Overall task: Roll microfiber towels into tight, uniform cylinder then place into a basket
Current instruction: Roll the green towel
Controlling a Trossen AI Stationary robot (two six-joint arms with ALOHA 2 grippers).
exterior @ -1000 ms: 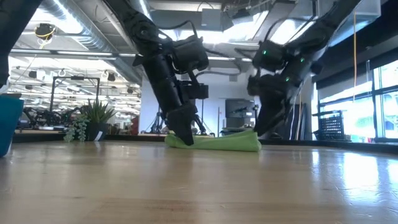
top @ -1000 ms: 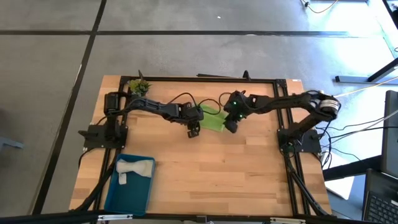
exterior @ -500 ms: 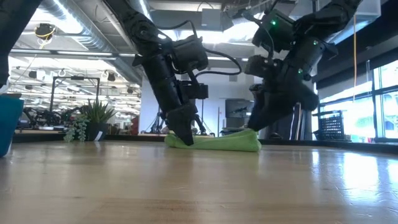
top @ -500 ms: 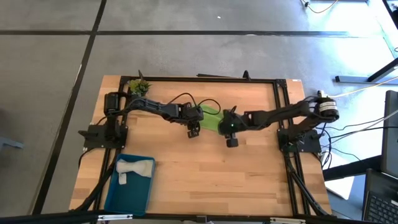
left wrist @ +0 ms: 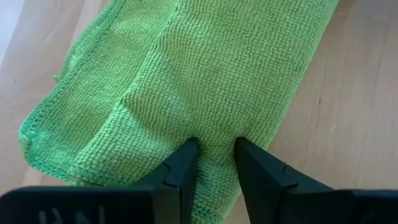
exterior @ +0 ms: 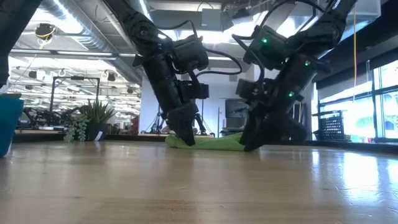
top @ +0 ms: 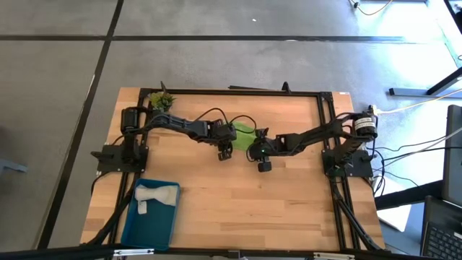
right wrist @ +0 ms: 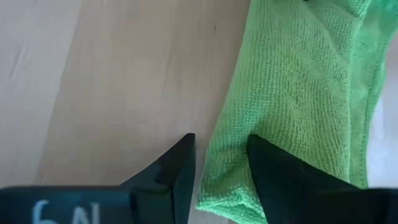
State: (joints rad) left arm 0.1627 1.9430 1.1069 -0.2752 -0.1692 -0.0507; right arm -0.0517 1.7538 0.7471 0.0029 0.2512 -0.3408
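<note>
Lime towel: we see the bright lime-green microfiber towel (top: 244, 136) lying folded into a long flat strip on the pale wooden table (top: 238, 202), toward its far middle, between the two arms.
Left gripper: we have the left gripper (left wrist: 214, 149) down on one end of the lime-green towel, tips pressed into the pile.
Left fingers: the two dark fingers (left wrist: 183, 165) stand only a narrow gap apart, with the green cloth lying loose between them; we don't have a grip on the towel.
Right gripper: the right gripper (right wrist: 221, 152) sits at the towel's other end, low over the table in the low view (exterior: 252, 140).
Right fingers: we see them parted, one finger (right wrist: 273, 171) resting on the green cloth's edge, the other (right wrist: 177, 165) over bare wood just beside it; they straddle the edge with nothing clamped between them.
Grey towel: the light grey-beige towel (top: 154, 195) lies loosely rolled inside the basket.
Basket: the shallow rectangular teal-blue plastic tray (top: 137, 224) sits at the near left corner of the table, well apart from both grippers.
Plant: a small green plant sprig (top: 160, 100) stands at the far left corner.
</note>
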